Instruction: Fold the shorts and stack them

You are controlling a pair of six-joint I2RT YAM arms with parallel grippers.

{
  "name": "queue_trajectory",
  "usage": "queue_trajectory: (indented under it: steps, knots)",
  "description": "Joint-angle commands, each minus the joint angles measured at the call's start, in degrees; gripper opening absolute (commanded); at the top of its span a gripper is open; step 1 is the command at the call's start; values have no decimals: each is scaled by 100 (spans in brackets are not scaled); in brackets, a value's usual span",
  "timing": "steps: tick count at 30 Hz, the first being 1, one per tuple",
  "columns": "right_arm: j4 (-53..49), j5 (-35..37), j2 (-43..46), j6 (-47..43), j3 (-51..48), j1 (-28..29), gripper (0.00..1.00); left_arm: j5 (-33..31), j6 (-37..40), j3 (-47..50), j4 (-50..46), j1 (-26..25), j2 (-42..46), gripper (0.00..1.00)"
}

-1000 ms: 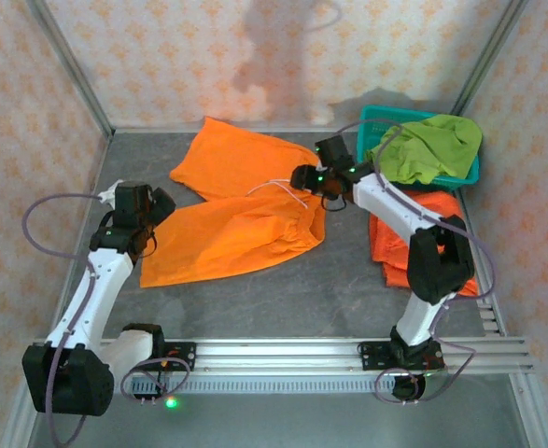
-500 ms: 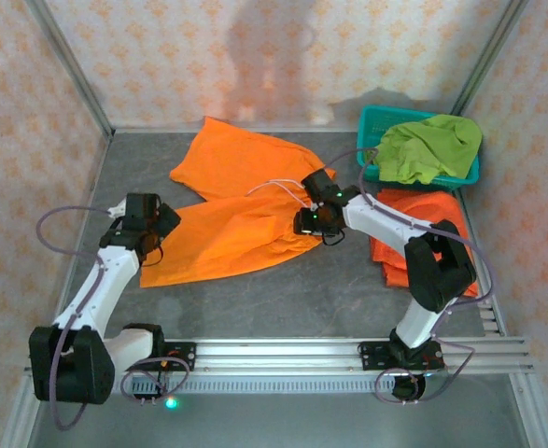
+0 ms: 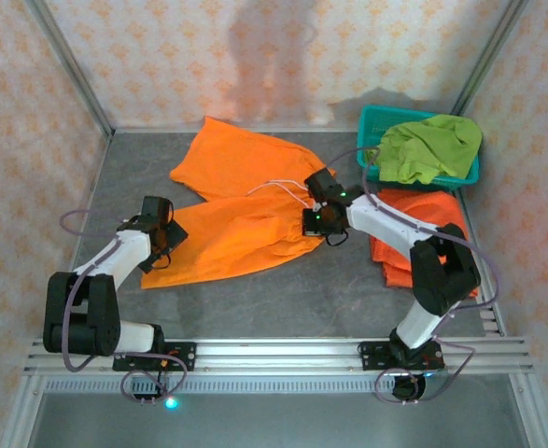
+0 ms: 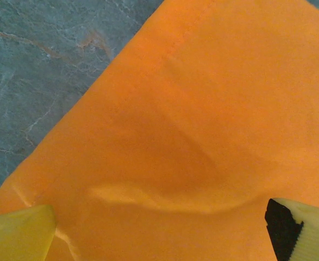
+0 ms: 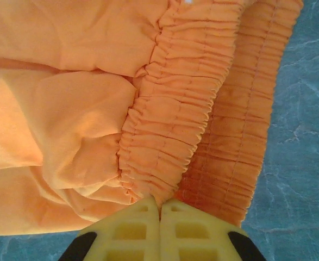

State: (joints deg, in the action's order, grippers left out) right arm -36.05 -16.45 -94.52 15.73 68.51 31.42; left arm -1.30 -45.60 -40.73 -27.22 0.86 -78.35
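An orange pair of shorts (image 3: 241, 201) lies spread across the middle of the table, its gathered waist (image 5: 181, 109) toward the right. My right gripper (image 3: 316, 222) is shut on that waistband (image 5: 160, 202), the yellow fingertips pinching a fold of the elastic. My left gripper (image 3: 158, 239) hovers over the left leg hem (image 4: 148, 136), open, its fingertips (image 4: 18, 234) wide apart with flat orange cloth between them. A lime-green pair (image 3: 429, 147) is draped over the teal basket. Folded orange shorts (image 3: 414, 238) lie stacked at the right.
The teal mesh basket (image 3: 374, 119) stands in the back right corner. Patterned walls enclose three sides. Bare grey table (image 3: 292, 294) runs along the front, ahead of the metal rail (image 3: 283, 353).
My left gripper has swung in and down from the left onto the leg's hem. My right gripper came forward from near the basket to the waistband and has held there.
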Motion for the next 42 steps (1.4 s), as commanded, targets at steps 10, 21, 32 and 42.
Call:
queue_trajectory:
  steps: [10, 21, 32, 42]
  knots:
    - [-205, -932, 582, -117, -1194, -523, 0, -137, -128, 125, 243, 19, -468, 100]
    - [200, -824, -317, 194, -1564, -569, 0, -246, -116, -101, -274, 24, 319, 100]
    - [661, -605, 438, 540, -1507, -574, 0, -465, -705, -90, -2164, 17, 1776, 88]
    - [753, -460, 831, 618, -1512, -653, 0, -241, -1169, 496, -1984, 14, 1503, 73]
